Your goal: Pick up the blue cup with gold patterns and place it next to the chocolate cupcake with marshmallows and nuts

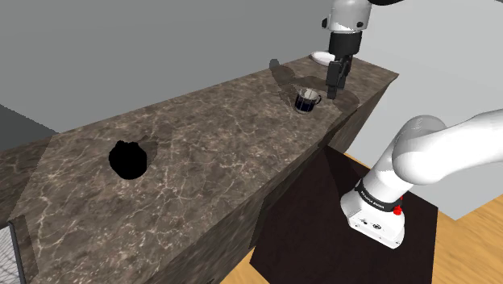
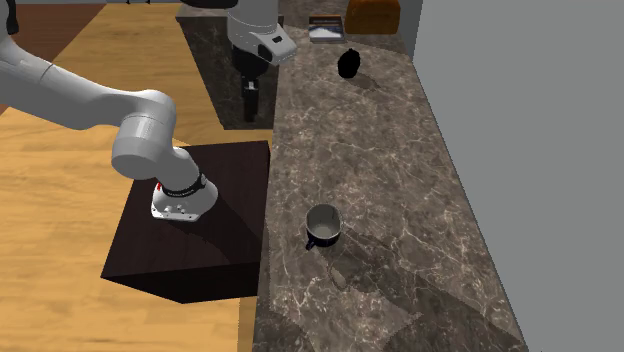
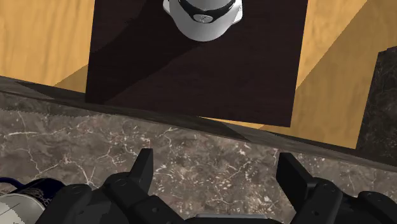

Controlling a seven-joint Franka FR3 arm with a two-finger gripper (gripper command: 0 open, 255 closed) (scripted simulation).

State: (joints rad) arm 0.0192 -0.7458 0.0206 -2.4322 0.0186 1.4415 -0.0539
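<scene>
Cup (image 1: 307,99), dark blue with a pale inside, standing upright on the marbled counter (image 1: 201,153) near its far end in the shoulder view. Gripper (image 1: 334,85) hangs above, just to the view's right of the cup and not touching it. Cupcake (image 1: 127,160), drawn as a near-black lump, sits well apart toward the view's left.

Second exterior view: cup (image 2: 323,226) near the counter's front edge; cupcake (image 2: 348,64) far along the counter; gripper (image 2: 250,108) raised, pointing down.

Wrist view: gripper (image 3: 216,184) wide open, with bare counter between the fingers (image 3: 143,168) and nothing held. Cup (image 3: 13,197), gold tracery on blue, lies outside one finger. Judgement: the claw must shift sideways toward the cup before it descends.
</scene>
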